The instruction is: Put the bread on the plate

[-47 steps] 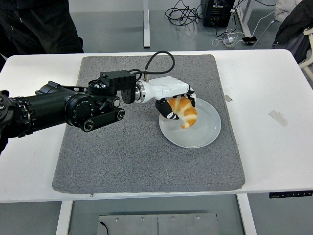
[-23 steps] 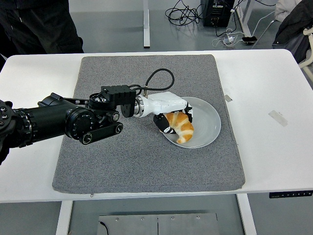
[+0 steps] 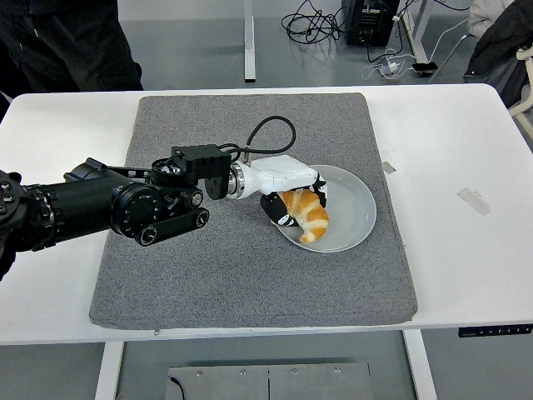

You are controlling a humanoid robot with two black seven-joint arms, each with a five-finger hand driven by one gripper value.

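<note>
A golden-brown croissant (image 3: pixel 307 217) lies low on the left part of a pale round plate (image 3: pixel 354 209) that sits on the grey mat. My left hand (image 3: pixel 293 203), white with black fingers, comes in from the left and is still curled around the croissant's upper end. The bread's lower tip touches the plate's surface. The hand's palm hides part of the bread. My right arm does not show.
The grey mat (image 3: pixel 208 275) covers the middle of the white table (image 3: pixel 466 267). A black cable loops above my left wrist (image 3: pixel 271 133). Two bits of tape (image 3: pixel 474 201) lie on the table to the right. A person in dark clothes (image 3: pixel 67 42) stands at the top left.
My left hand has sunk toward the plate with the croissant, which went from hanging above the plate to resting on its left side. The last half second shows almost no movement.
</note>
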